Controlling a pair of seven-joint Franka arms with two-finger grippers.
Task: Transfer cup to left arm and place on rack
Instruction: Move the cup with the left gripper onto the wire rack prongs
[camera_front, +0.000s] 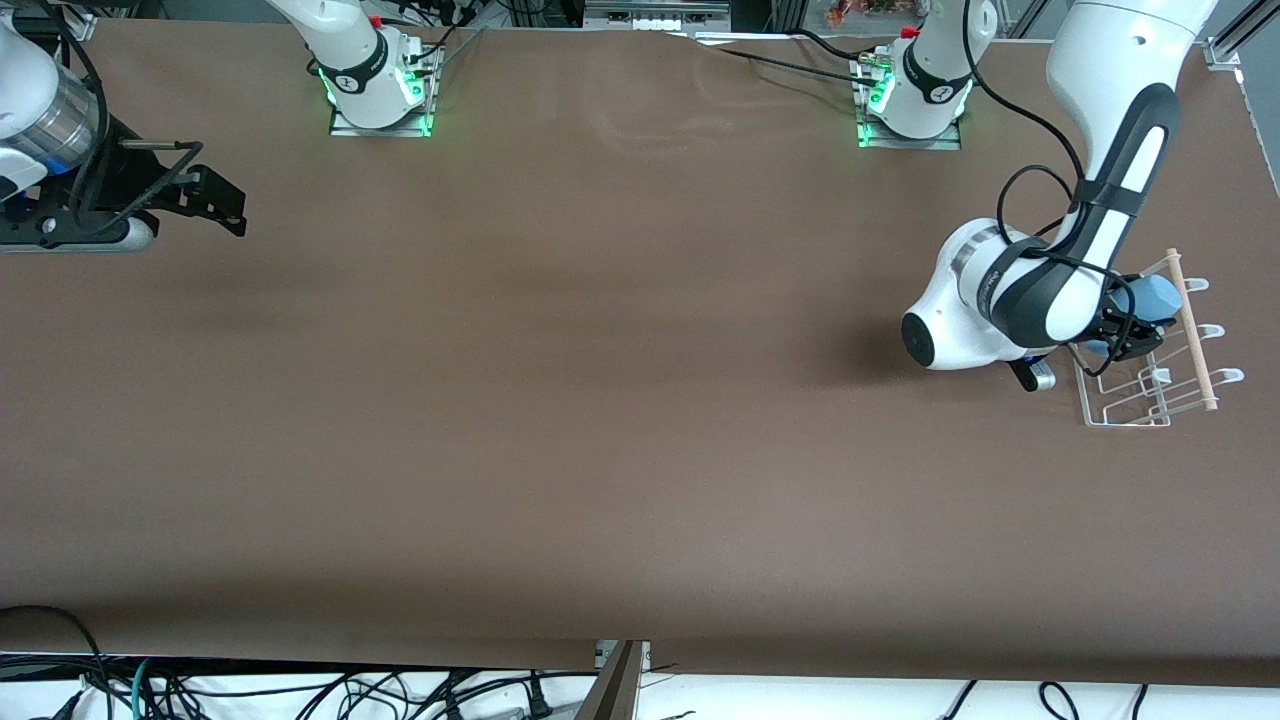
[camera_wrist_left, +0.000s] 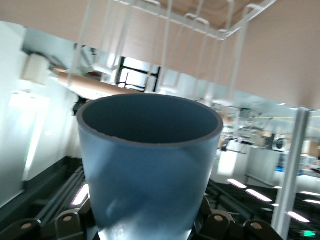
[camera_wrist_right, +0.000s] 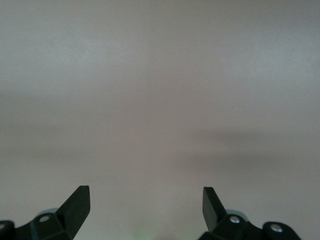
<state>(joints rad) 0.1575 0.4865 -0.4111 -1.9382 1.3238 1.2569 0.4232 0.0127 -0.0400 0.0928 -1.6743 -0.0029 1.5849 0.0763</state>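
The light-blue cup is turned upside down, with its mouth toward the rack. My left gripper is shut on the cup's base and holds it over the white wire rack at the left arm's end of the table. In the left wrist view the cup fills the middle, with the rack wires and the dowel just past its rim, and the left gripper is mostly hidden by it. My right gripper is open and empty, and that arm waits.
The right wrist view shows only bare brown table between the right gripper's spread fingers. The two arm bases stand along the table's edge farthest from the front camera. The left arm's wrist hangs low beside the rack.
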